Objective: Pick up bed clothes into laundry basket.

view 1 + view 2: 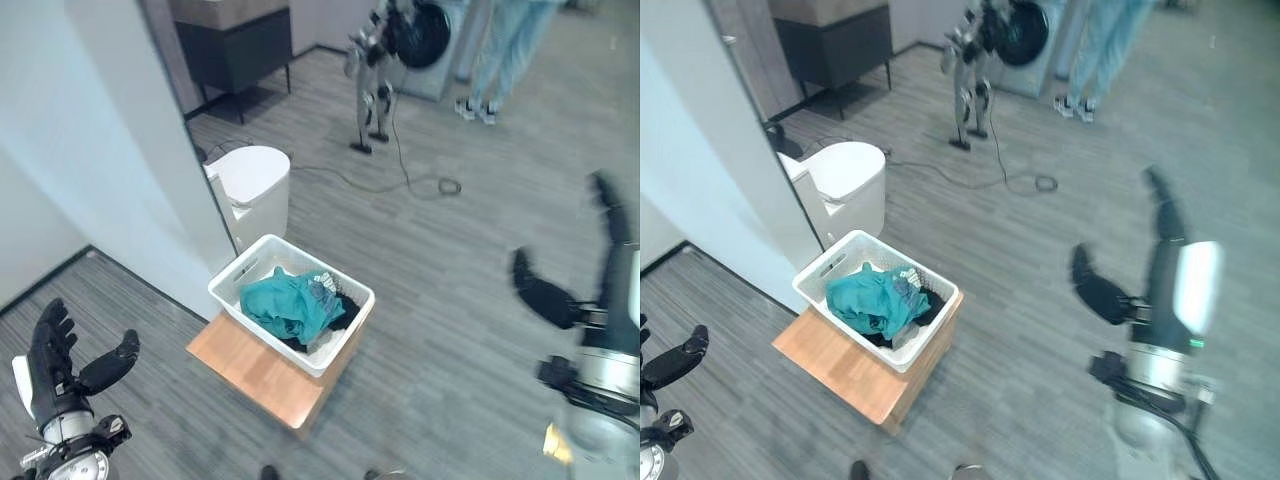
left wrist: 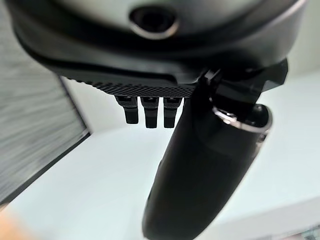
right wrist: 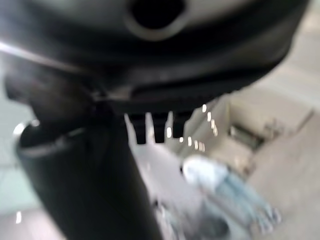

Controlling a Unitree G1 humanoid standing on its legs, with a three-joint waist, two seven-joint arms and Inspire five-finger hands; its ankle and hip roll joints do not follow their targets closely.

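Both hands empty. Left hand [image 1: 62, 362] raised at lower left, fingers spread and relaxed, thumb out, holding nothing. Right hand [image 1: 1140, 285] raised at right, fingers straight, thumb apart, also nothing in it.

Clothes [image 1: 290, 305] already in the laundry basket [image 1: 232, 295]: teal piece on top, dark and patterned bits under it, heaped roughly level with the rim. Basket sitting on a low wooden stand [image 1: 250, 372], skewed to the stand's edges and close to the far side. White toilet [image 1: 250, 180] just behind, wall panel [image 1: 130, 150] to the left. No loose bed clothes visible on the floor [image 1: 450, 300] nearby. Looks like the load step is mostly done, or next piece is out of sight.

Risks from here:
- Basket sits near the stand's edge. A sideways nudge from either hand likely slides or tips it off.
- Teal piece rides high, so a careless reach in could drag it back over the rim.
- Both hands well apart from the basket and wide. A fast converging move could clip the rim, wall panel or toilet.
- Cable [image 1: 380, 185] looped on the floor further back, second robot [image 1: 375, 70] and a person [image 1: 495, 50] by the washing machine [image 1: 430, 40]. Trip and collision hazard if walking that way.
- Right hand blurred in both eye views, so its pose is less certain.
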